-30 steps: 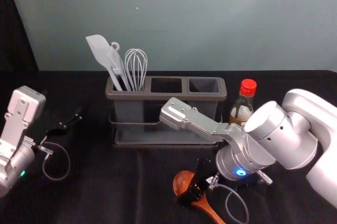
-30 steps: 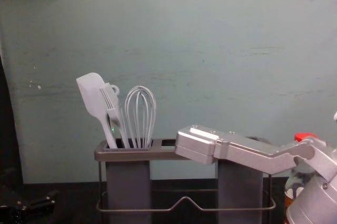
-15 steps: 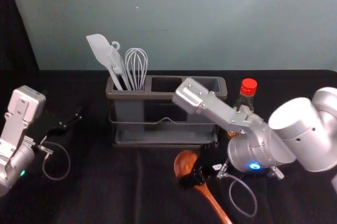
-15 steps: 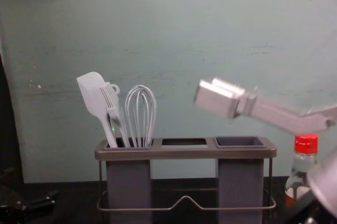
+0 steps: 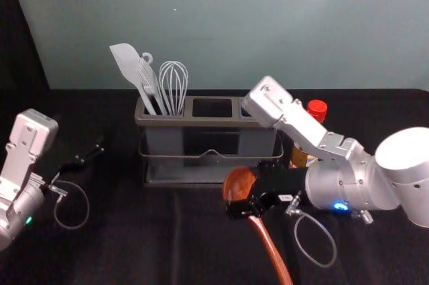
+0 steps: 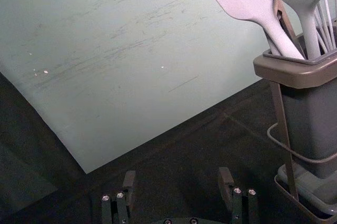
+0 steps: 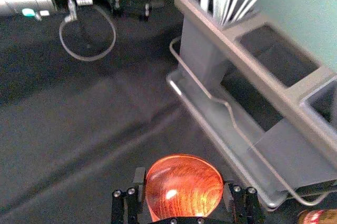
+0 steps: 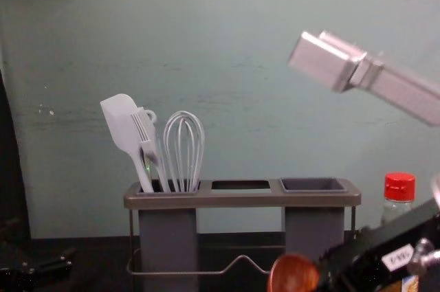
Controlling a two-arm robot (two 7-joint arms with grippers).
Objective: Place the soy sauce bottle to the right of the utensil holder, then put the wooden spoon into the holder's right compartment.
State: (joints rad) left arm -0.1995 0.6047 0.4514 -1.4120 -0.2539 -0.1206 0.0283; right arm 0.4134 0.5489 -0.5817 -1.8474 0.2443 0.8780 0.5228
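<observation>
Head view: soy sauce bottle (image 5: 317,109) placed right of the utensil holder (image 5: 201,123), my right gripper (image 5: 245,202) grips the wooden spoon (image 5: 238,182) out front, needing to lift it over the right compartment (image 8: 314,230); my left gripper (image 6: 177,178) idles open at left.

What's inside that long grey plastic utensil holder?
The left compartment holds a flat white spatula, white wire whisk and more white utensils. Their bottom ends are covered. Nothing pokes from the middle or right compartment.
</observation>
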